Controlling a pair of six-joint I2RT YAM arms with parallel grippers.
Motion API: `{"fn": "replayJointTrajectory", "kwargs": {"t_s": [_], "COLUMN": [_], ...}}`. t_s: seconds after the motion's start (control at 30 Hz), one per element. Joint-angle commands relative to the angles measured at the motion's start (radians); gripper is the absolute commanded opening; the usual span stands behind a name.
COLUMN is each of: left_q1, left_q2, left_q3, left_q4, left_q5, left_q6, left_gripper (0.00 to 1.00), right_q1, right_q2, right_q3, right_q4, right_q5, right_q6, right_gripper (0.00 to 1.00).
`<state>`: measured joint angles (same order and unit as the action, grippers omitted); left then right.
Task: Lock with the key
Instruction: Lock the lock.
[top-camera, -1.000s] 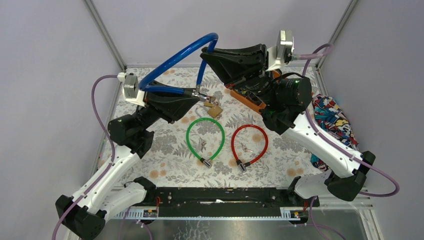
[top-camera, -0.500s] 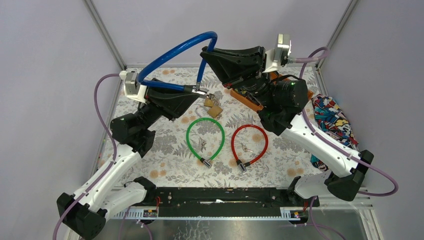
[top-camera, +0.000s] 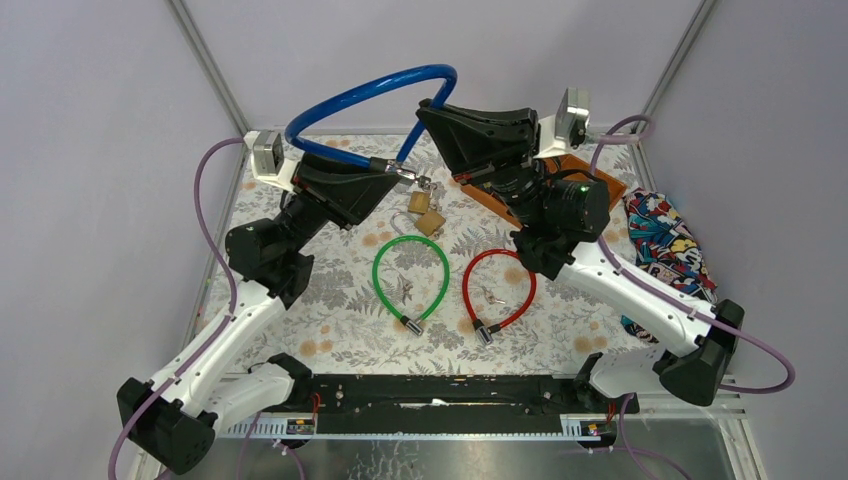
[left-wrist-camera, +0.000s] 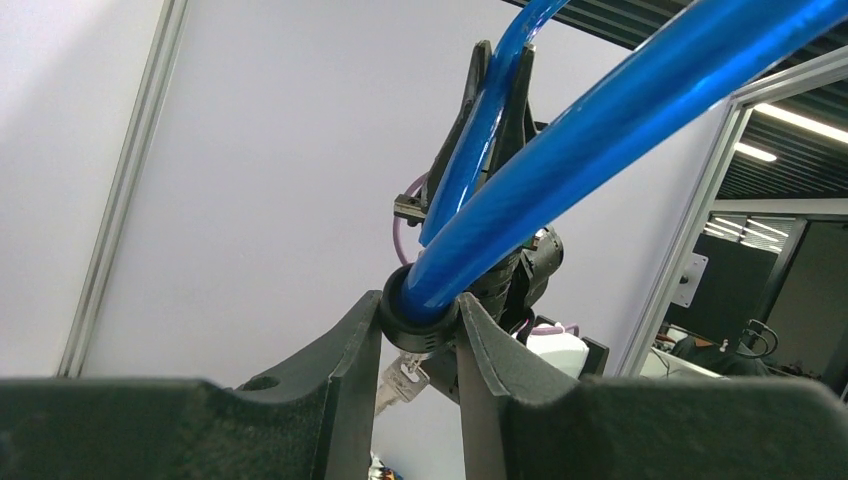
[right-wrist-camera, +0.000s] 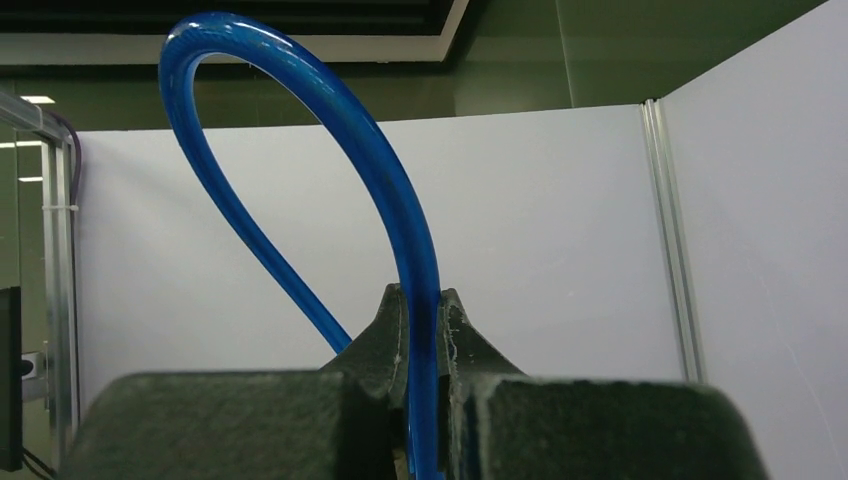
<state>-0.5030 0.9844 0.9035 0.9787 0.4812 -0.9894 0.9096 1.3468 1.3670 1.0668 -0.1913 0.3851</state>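
Blue cable hangs high over the far side of the table, its black lock end squeezed in the left claw with the key below, so the right claw, pinching the cable near its other end, should push that straight in, slowly.

Top camera high, looking down from near side, wrist cameras close, tilted upward, sharing blue cable
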Motion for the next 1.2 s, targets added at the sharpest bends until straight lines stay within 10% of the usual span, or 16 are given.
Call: {"fn": "replayJointTrajectory", "kwargs": {"t_s": [0.0,0.77,0.87,1.17], "left_q1": [0.009,0.013,0.022,0.029], "left_q2": [-0.012,-0.036,-0.037,-0.053], "left_q3": [0.068,0.031,0.029,0.005], "left_q4": [0.083,0.023,0.028,0.038], "left_q5": [-0.058,-0.079,-0.092,-0.09], "left_q6": [0.003,0.018,0.03,0.086], "left_gripper": [0.0,0.3,0.0,0.0], "right_q1": [0.02,0.026,0.026,0.026], "right_q2": [-0.012,-0.021,-0.026,-0.067], "right_q3": [-0.04,0.007,0.01,0.05], "right_q4": [-0.086,-0.4,-0.418,-0.497], "right_q5": [-0.044,-0.068,-0.079,-0.044], "right_q6": [0.085,-0.034,-0.047,-0.121], "right_gripper": [0.0,0.0,0.0,0.32]}}
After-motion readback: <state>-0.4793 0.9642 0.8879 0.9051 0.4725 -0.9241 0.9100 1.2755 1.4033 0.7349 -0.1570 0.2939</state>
